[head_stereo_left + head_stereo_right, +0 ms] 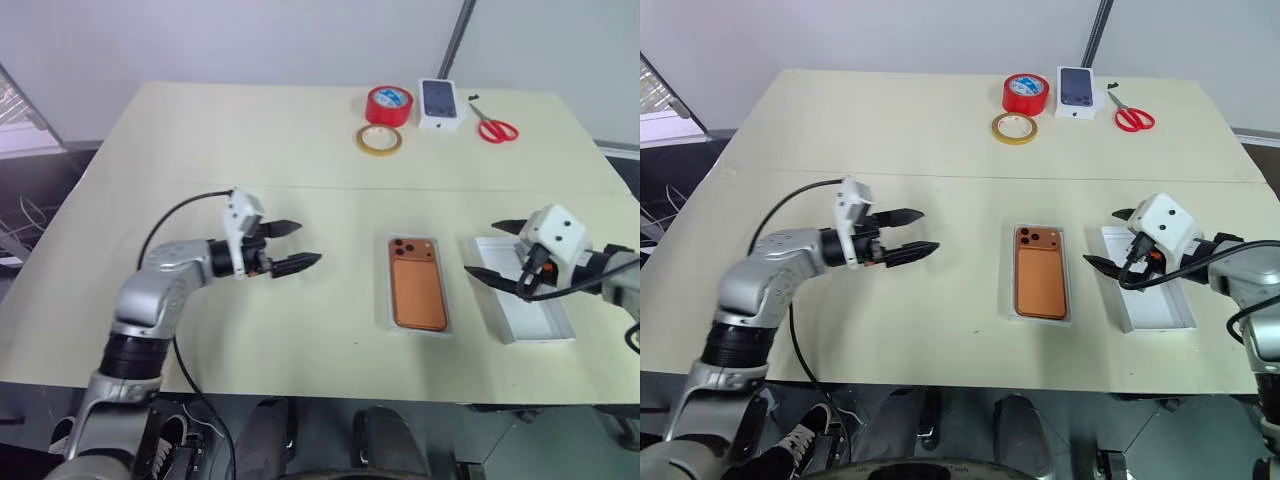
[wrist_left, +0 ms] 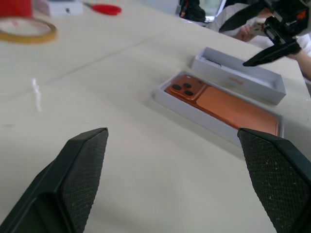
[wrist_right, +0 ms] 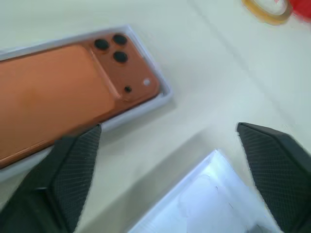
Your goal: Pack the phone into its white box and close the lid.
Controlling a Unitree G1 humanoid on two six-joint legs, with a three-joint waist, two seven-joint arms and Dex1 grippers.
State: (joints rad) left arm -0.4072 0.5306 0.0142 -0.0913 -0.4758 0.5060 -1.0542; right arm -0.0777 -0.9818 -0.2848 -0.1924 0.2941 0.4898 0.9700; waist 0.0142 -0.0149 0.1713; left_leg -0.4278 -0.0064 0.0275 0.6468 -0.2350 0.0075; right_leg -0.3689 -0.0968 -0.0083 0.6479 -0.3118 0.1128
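A pale matte tabletop (image 1: 300, 300). At centre, the glossy orange phone (image 1: 417, 288) lies back-up inside the shallow white box (image 1: 385, 300), its rim showing all round. Just right, the deeper white lid (image 1: 545, 325) lies hollow-up near the front edge. The left gripper (image 1: 290, 246), jaws open, hovers over bare surface at left; the right gripper (image 1: 495, 250), jaws open, hangs above the lid. Tape rolls (image 1: 388, 105) sit upper centre.
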